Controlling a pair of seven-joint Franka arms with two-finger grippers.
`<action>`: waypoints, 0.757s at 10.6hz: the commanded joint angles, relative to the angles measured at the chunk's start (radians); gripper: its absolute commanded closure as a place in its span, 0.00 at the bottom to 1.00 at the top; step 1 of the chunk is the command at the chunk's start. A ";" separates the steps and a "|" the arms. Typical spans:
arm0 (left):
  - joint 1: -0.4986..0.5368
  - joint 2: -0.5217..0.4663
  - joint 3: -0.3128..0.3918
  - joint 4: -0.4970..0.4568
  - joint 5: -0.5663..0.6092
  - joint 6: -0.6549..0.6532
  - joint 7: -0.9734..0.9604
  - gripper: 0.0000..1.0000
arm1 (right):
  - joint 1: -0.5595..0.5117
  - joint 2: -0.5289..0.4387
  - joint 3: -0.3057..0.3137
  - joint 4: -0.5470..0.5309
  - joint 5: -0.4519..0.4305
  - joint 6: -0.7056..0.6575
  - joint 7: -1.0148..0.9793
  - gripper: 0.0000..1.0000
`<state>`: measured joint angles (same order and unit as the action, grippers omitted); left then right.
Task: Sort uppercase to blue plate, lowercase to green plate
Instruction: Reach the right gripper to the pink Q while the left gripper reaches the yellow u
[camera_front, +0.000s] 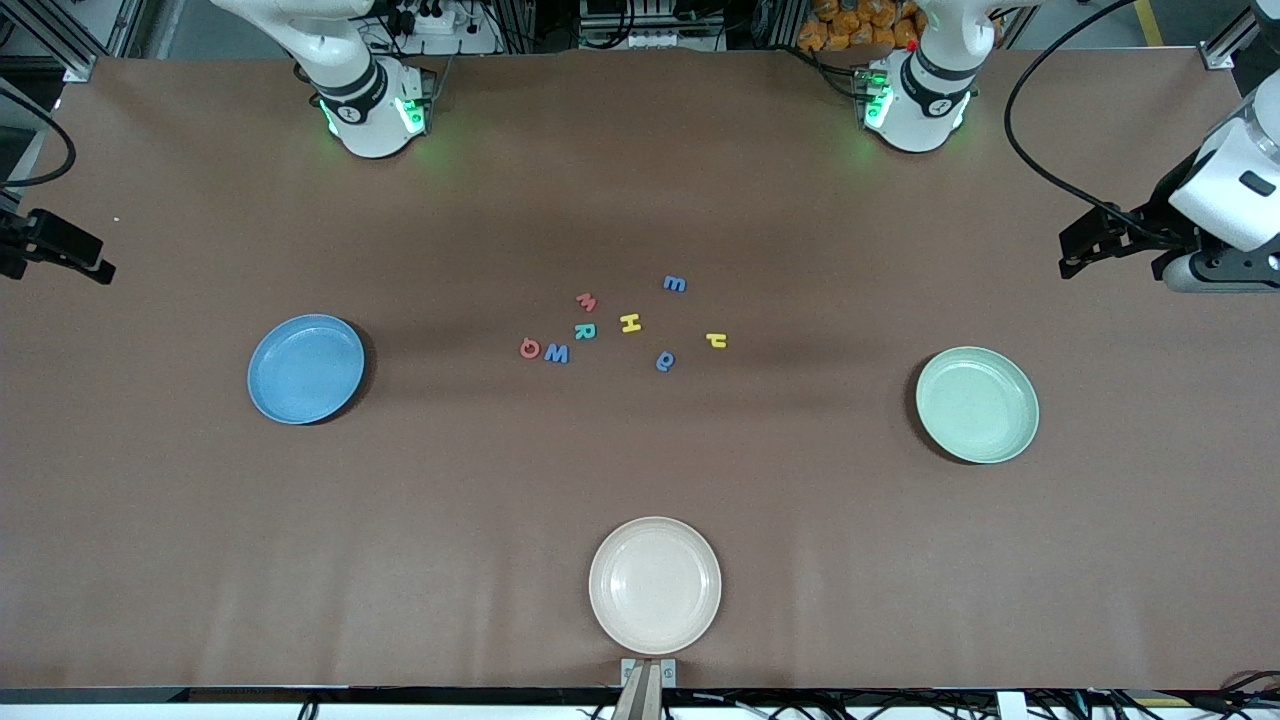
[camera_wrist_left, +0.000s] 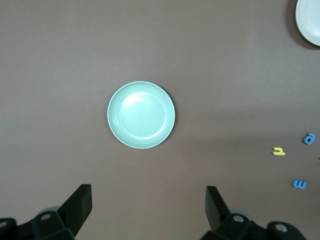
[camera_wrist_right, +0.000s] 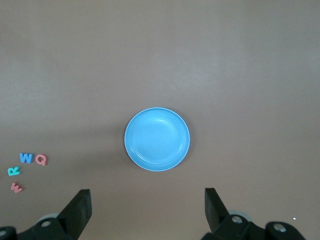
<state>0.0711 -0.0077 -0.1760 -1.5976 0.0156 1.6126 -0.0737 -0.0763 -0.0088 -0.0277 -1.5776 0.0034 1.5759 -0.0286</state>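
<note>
Over the matte brown desk, the right hand hangs with fingers apart above the round, smooth blue plate. The small foam uppercase and lowercase letters lie scattered mid-desk between the plates. At the left arm's end, the left hand hangs spread above the shallow-rimmed green plate.

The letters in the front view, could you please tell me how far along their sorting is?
Nothing is sorted yet. The blue plate and green plate hold nothing; all eight letters lie mid-table. Nothing is in hand: left pincer and right pincer hang open over their plates. Every letter remains.

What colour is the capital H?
Yellow; the capital H shows best in the front view.
</note>
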 joint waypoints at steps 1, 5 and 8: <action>-0.010 -0.012 0.012 0.005 -0.008 -0.017 0.009 0.00 | -0.017 -0.043 0.017 -0.053 0.004 0.021 -0.005 0.00; -0.054 0.006 0.004 -0.022 -0.017 0.042 -0.015 0.00 | -0.026 -0.036 0.018 -0.052 0.004 0.021 -0.007 0.00; -0.094 0.038 -0.083 -0.115 -0.019 0.158 -0.116 0.00 | -0.019 -0.025 0.038 -0.052 0.004 0.010 -0.004 0.00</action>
<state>-0.0148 0.0249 -0.2144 -1.6608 0.0097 1.7097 -0.1422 -0.0814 -0.0199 -0.0153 -1.6095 0.0034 1.5833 -0.0286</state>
